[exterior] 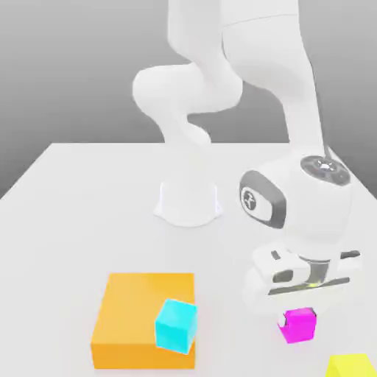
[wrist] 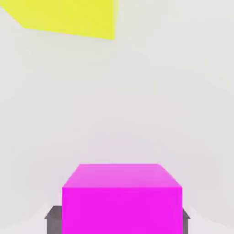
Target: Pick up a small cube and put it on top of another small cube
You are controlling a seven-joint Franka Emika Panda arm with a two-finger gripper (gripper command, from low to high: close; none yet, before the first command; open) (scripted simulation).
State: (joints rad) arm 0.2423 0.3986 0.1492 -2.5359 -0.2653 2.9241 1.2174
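The white arm [exterior: 243, 66] bends down from its base [exterior: 188, 202] at the back of the table [exterior: 81, 199] and brings its hand low over the front of the table, on the exterior view's right, because the cube to be picked stands there. The orange block [exterior: 143, 320] is the biggest thing on the table; it lies flat at the front, on the exterior view's left, well apart from the hand. It is wide and low, so I judge it is not one of the small cubes of the task.

The gripper [exterior: 300, 313] is closed on the pink cube [exterior: 298, 325]. In the hand view a dark finger [wrist: 54, 219] shows at each side of the pink cube [wrist: 122, 201], touching its side faces, so the grip is across the cube and centred. The cube seems to sit on the table or very near it; I cannot tell if it is lifted.

The pink cube is small, with flat plain faces and sharp edges, in one bright colour. The blue cube [exterior: 177, 325] is of similar size and sits at the front corner of the orange block; whether it rests on the block or just in front of it, I cannot tell. I judge it a likely goal. The yellow cube [exterior: 350, 365] lies near the pink one, at the front edge.
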